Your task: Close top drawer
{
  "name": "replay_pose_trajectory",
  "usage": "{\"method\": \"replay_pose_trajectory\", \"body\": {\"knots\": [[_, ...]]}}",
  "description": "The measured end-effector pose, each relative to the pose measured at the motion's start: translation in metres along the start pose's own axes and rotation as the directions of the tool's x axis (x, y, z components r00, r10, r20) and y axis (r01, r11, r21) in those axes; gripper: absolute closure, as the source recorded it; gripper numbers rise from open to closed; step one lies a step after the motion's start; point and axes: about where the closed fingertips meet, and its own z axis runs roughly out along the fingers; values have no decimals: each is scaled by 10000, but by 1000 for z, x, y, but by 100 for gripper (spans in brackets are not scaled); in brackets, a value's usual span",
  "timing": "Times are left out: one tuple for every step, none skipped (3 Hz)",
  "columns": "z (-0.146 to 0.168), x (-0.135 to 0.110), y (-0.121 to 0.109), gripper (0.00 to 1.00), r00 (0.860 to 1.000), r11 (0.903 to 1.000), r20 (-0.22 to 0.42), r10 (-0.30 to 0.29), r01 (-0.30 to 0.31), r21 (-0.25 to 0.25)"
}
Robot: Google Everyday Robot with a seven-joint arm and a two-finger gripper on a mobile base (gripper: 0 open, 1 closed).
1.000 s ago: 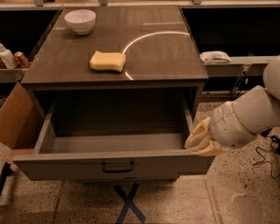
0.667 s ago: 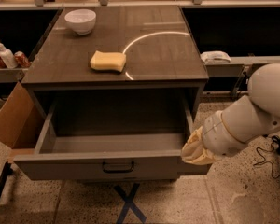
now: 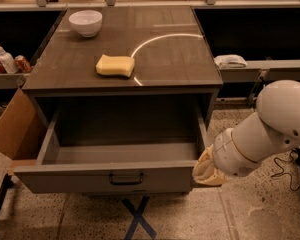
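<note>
The top drawer (image 3: 65, 180) is pulled far out of the cabinet, open and empty inside. Its grey-brown front panel carries one small dark bar handle (image 3: 126, 178) at its centre. My gripper (image 3: 205, 170) is at the drawer's front right corner, against the right end of the front panel. The white arm (image 3: 270, 129) reaches in from the right and covers much of the hand.
On the cabinet top (image 3: 170, 59) lie a yellow sponge (image 3: 115, 66) and a white bowl (image 3: 85, 22). A cardboard box (image 3: 12, 129) stands left of the drawer. Bottles and cans (image 3: 5, 61) sit on a left shelf. A blue X (image 3: 137, 219) marks the floor.
The arm has moved left and down, bringing the gripper closer to the drawer's front right corner. The drawer appears to stay as far out as before.
</note>
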Motion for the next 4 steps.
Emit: {"method": "replay_pose_trajectory", "body": {"knots": [[13,2,-1,100,9996,9999,-265,97,-96,41],[36,7,-3,100,9968,9997,-757,246,-241,85],[55,12,-4,100,9890,9994,-1439,353,-355,8],[77,16,-5,100,9821,9984,-1818,502,-541,-170]]}}
